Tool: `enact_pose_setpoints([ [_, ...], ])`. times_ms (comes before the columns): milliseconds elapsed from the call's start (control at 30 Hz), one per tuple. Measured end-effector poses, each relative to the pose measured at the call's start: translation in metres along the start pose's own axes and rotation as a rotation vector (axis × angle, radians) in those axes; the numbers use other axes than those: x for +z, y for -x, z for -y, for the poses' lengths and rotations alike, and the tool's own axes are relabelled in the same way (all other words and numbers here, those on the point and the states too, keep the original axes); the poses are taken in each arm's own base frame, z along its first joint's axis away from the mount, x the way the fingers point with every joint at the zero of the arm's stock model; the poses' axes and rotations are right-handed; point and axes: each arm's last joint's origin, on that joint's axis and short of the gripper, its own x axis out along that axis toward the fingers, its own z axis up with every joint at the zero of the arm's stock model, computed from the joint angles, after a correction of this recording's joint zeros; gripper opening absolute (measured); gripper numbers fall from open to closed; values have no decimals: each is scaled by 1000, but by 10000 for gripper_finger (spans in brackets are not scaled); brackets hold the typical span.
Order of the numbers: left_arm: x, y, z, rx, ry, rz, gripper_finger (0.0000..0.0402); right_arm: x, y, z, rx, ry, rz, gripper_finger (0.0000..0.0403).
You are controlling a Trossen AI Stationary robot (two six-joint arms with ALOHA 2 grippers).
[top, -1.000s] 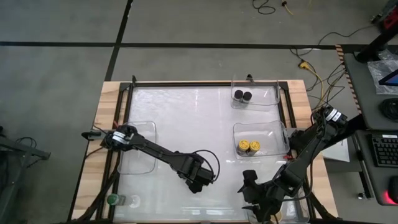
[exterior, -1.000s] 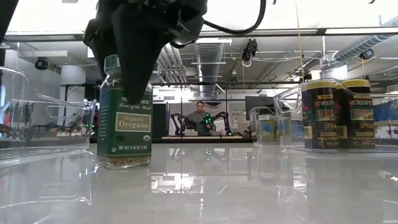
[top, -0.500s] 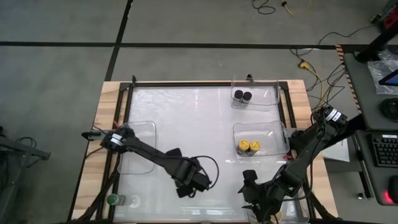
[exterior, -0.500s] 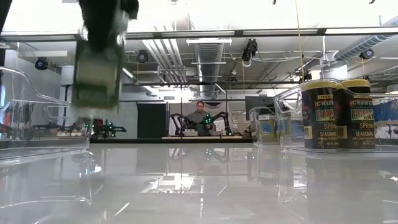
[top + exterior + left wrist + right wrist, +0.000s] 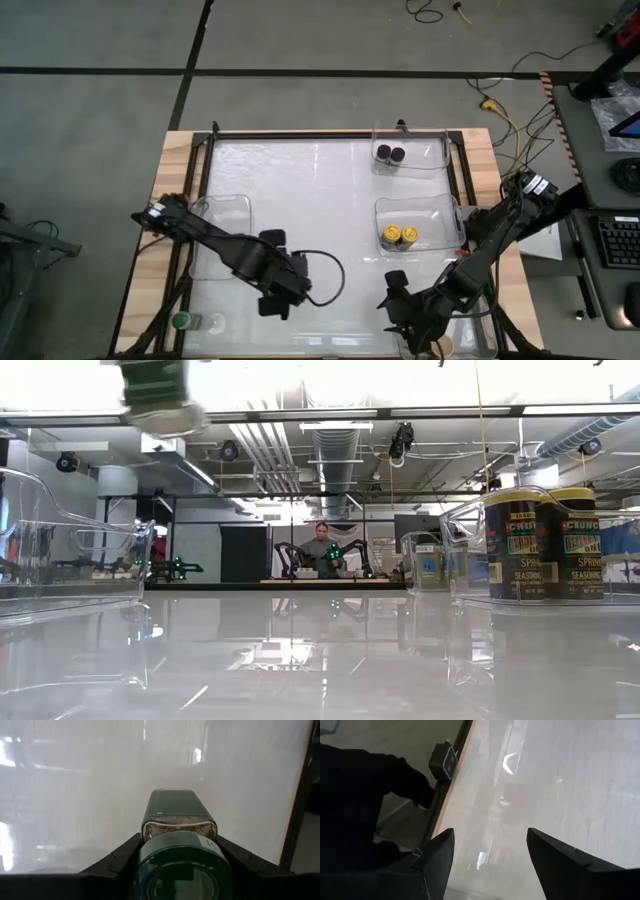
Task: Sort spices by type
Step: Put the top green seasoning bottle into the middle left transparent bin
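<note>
**Observer:** What's new on your side?

**Me:** A second ago the oregano jar [image 5: 180,850] stood on the worktop [image 5: 320,190] in front of the low camera. Now my left tool [image 5: 277,298] grips it by the sides and has it in the air, carried toward the left part of the worktop. So the pick is done; I judge the carry to its bin comes next.

**Observer:** Where would it go?

**Me:** Probably into the empty clear bin on the left. The black pair [image 5: 390,154] and yellow pair [image 5: 399,235] already sit in their bins on the right.

**Observer:** And the right arm?

**Me:** My right tool [image 5: 400,318] hangs low at the near right, fingers [image 5: 560,857] apart with nothing between them.

**Observer:** Do the views agree?

**Me:** They add to each other. From above, my arm hides the jar. The left wrist view shows the green lid and glass clamped between the fingers. The low view catches only the jar's bottom [image 5: 155,390] at the top edge, clear of the worktop.
</note>
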Motion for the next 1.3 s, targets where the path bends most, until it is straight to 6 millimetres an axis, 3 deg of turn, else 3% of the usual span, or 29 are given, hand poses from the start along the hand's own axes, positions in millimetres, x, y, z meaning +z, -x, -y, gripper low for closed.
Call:
enact_pose_setpoints([
  [267,-55,26,-37,24,29,29,177,12,-2,11,-15,99,40,228],
  [433,-96,48,-66,-4,86,91,177,34,1,27,-44,103,93,223],
  [600,-133,60,-92,-38,139,145,177,58,1,55,-99,112,175,225],
  [733,-159,45,-105,-31,158,109,177,75,0,82,-147,48,264,223],
  [933,-178,3,-105,-53,180,-30,177,88,-3,110,-196,-23,358,219],
  [1100,-182,-30,-98,-59,162,-98,177,89,-30,106,-186,27,372,219],
  [1300,-180,-51,-85,-95,126,-118,177,90,-70,96,-171,83,341,219],
])
